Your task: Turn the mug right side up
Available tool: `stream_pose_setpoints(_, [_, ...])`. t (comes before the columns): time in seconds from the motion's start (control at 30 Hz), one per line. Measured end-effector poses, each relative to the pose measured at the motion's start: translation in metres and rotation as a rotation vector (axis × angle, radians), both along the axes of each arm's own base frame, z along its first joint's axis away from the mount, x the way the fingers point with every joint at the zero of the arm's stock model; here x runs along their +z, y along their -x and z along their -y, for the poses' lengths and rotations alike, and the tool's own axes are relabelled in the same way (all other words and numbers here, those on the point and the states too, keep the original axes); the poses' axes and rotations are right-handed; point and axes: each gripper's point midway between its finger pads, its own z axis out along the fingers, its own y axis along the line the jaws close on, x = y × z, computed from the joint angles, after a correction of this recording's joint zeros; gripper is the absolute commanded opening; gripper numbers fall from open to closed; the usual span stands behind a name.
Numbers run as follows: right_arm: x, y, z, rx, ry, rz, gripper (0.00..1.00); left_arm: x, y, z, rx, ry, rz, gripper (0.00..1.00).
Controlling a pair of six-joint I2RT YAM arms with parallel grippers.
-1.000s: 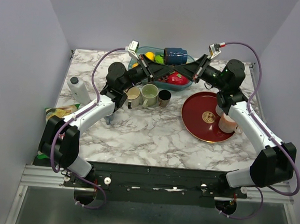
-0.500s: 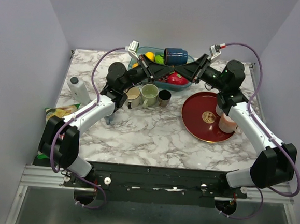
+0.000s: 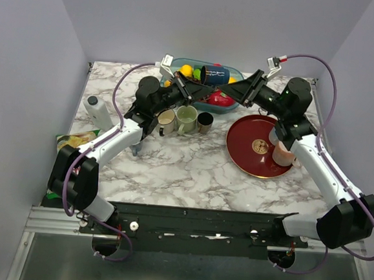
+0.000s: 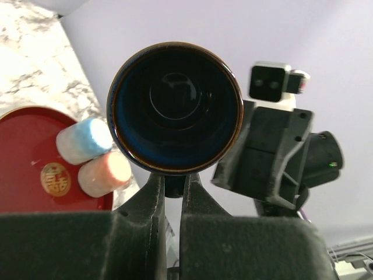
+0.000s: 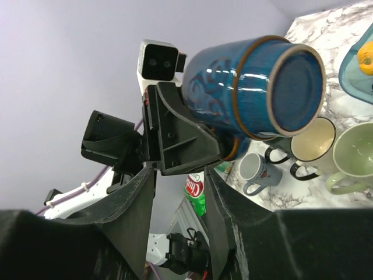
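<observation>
The left gripper (image 4: 169,192) is pressed together under the blue mug (image 4: 175,108), its two fingers pinching a dark nub just below the rim. That nub is most likely the handle, though the fingers hide nearly all of it. A grip there leaves the mug's body free, so tipping the gripper to point down can bring the mouth up.

The mug hangs in the air on its side over the far part of the teal bowl (image 3: 209,107), touching nothing beneath. Its mouth faces back toward the left wrist and its flat base points at the right gripper (image 5: 178,175). By my reading the turn is about half made: no longer mouth-down, not yet mouth-up.

The right gripper's fingers stand apart with nothing between them, close to the mug's base and also above the bowl, on its right-hand side. Placed so, it could steady or take the mug, but at present it carries none of the weight.

In front of the bowl a row of mugs (image 3: 187,119) stands on the marble. To the bowl's right and nearer the arms lies the red plate (image 3: 257,149), offering open ground for setting the mug down.
</observation>
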Motion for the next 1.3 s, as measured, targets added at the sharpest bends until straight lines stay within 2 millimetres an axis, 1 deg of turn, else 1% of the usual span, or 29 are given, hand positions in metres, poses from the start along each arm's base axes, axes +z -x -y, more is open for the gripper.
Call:
stream_pose_setpoints(0.1, [0.000,-0.001,0.002,-0.019,0.025,0.012,0.52,-0.011,-0.002,0.000,0.006,-0.035,-0.021,0.00])
stream_pose_setpoints(0.23, [-0.011,-0.007,0.007,-0.065,0.088,-0.005,0.55,-0.029,-0.006,-0.002,0.023,-0.131,-0.047,0.00])
stream_pose_setpoints(0.27, [-0.015,-0.009,0.010,-0.082,0.111,-0.015,0.56,-0.036,-0.007,-0.003,0.030,-0.184,-0.046,0.00])
stream_pose_setpoints(0.33, [-0.020,-0.011,0.015,-0.115,0.145,-0.025,0.58,-0.042,-0.009,-0.007,0.043,-0.244,-0.046,0.00])
stream_pose_setpoints(0.4, [-0.028,-0.012,0.023,-0.165,0.196,-0.038,0.61,-0.052,-0.009,-0.015,0.066,-0.338,-0.043,0.00])
stream_pose_setpoints(0.43, [-0.030,-0.012,0.027,-0.184,0.213,-0.044,0.62,-0.057,-0.007,-0.021,0.080,-0.395,-0.039,0.00])
stream_pose_setpoints(0.5, [-0.037,-0.012,0.035,-0.222,0.252,-0.056,0.70,-0.065,-0.001,-0.036,0.106,-0.503,-0.028,0.00])
stream_pose_setpoints(0.53, [-0.041,-0.013,0.038,-0.239,0.272,-0.064,0.75,-0.068,0.003,-0.043,0.118,-0.548,-0.020,0.00])
stream_pose_setpoints(0.57, [-0.047,-0.014,0.042,-0.259,0.296,-0.074,0.81,-0.069,0.006,-0.050,0.131,-0.593,-0.011,0.00])
stream_pose_setpoints(0.63, [-0.057,-0.016,0.049,-0.291,0.337,-0.098,0.86,-0.074,0.016,-0.068,0.162,-0.687,-0.001,0.00])
stream_pose_setpoints(0.7, [-0.069,-0.017,0.056,-0.326,0.383,-0.127,0.98,-0.079,0.025,-0.087,0.195,-0.767,-0.002,0.00])
stream_pose_setpoints(0.73, [-0.076,-0.018,0.061,-0.343,0.409,-0.144,1.00,-0.085,0.031,-0.096,0.215,-0.803,-0.007,0.00])
stream_pose_setpoints(0.77, [-0.081,-0.018,0.065,-0.357,0.434,-0.161,1.00,-0.091,0.035,-0.103,0.225,-0.827,-0.013,0.00])
stream_pose_setpoints(0.83, [-0.092,-0.020,0.072,-0.387,0.484,-0.188,1.00,-0.115,0.048,-0.119,0.243,-0.892,-0.055,0.00])
stream_pose_setpoints(1.0, [-0.113,-0.023,0.088,-0.443,0.576,-0.246,1.00,-0.191,0.078,-0.152,0.232,-1.065,-0.214,0.00])
stream_pose_setpoints(1.03, [-0.118,-0.024,0.091,-0.453,0.594,-0.260,1.00,-0.204,0.084,-0.158,0.226,-1.099,-0.245,0.00])
stream_pose_setpoints(1.07, [-0.122,-0.024,0.093,-0.459,0.608,-0.270,1.00,-0.212,0.089,-0.163,0.223,-1.127,-0.267,0.00])
stream_pose_setpoints(1.13, [-0.129,-0.023,0.097,-0.469,0.632,-0.291,1.00,-0.222,0.092,-0.172,0.233,-1.172,-0.290,0.00])
stream_pose_setpoints(1.3, [-0.140,-0.024,0.104,-0.493,0.673,-0.320,1.00,-0.235,0.086,-0.187,0.272,-1.270,-0.313,0.00])
